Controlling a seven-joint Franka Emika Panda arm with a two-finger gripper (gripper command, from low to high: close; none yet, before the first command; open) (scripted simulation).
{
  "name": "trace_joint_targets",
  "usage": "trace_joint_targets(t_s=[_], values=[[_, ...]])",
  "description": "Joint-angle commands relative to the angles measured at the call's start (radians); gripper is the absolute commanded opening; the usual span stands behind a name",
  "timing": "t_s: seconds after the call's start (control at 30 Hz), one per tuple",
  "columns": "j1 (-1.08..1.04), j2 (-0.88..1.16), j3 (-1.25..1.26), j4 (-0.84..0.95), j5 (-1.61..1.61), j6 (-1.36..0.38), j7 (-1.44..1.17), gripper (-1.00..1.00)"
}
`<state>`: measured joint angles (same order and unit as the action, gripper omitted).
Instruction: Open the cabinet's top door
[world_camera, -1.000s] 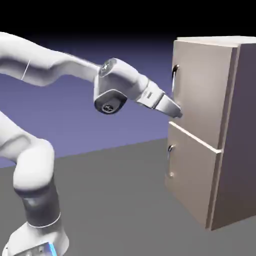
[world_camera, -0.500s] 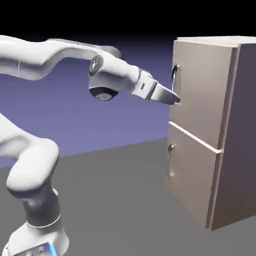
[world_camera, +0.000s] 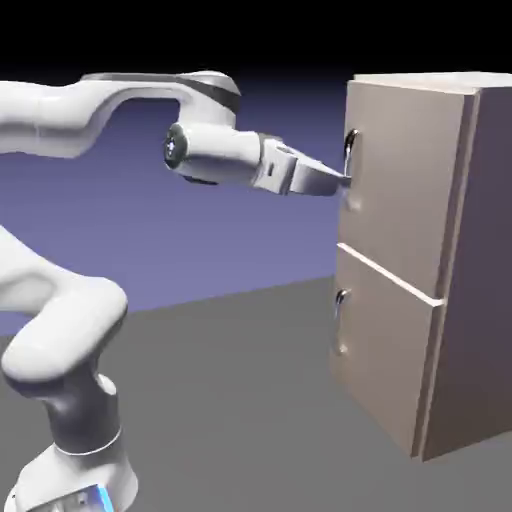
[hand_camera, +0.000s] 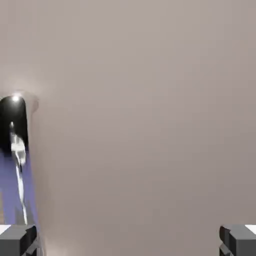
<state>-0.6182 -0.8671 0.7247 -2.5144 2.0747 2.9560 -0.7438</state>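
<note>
Exterior view: we see the gripper (world_camera: 338, 181) level at the top door (world_camera: 405, 180) of the cabinet (world_camera: 470, 290), beside its handle (world_camera: 349, 150). Hand view: the fingertips (hand_camera: 17, 240) stand wide apart, empty, with the beige door panel (hand_camera: 140, 120) filling the frame and the handle (hand_camera: 17, 145) at left.

Exterior view: you see the cabinet (world_camera: 420, 260) at right on the floor (world_camera: 240, 400), arm (world_camera: 120, 110) reaching in from left. The top door (world_camera: 405, 170) sits above the lower door (world_camera: 385, 350); each has its handle near the door's left edge, top handle (world_camera: 349, 150) above lower handle (world_camera: 341, 305). Gripper (world_camera: 340, 182) is level w/ the top handle's lower end, right at it; contact can't be told. Hand view: top door's panel (hand_camera: 140, 110) fills the frame ahead; handle (hand_camera: 15, 145) at far left, just above the left fingertip (hand_camera: 17, 239); right fingertip (hand_camera: 239, 239) well apart, at bottom right.
</note>
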Motion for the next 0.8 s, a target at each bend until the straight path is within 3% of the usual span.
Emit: trace_joint_targets(t_s=[0.0, 0.57, 0.77], values=[[-0.013, -0.006, 0.015, 0.006, 0.044, -0.002, -0.031, 0.0], [-0.238, -0.112, 0.273, 0.112, 0.783, -0.031, -0.56, 0.0], [-0.42, -0.043, 0.384, 0.238, 0.823, -0.068, -0.589, 0.0]])
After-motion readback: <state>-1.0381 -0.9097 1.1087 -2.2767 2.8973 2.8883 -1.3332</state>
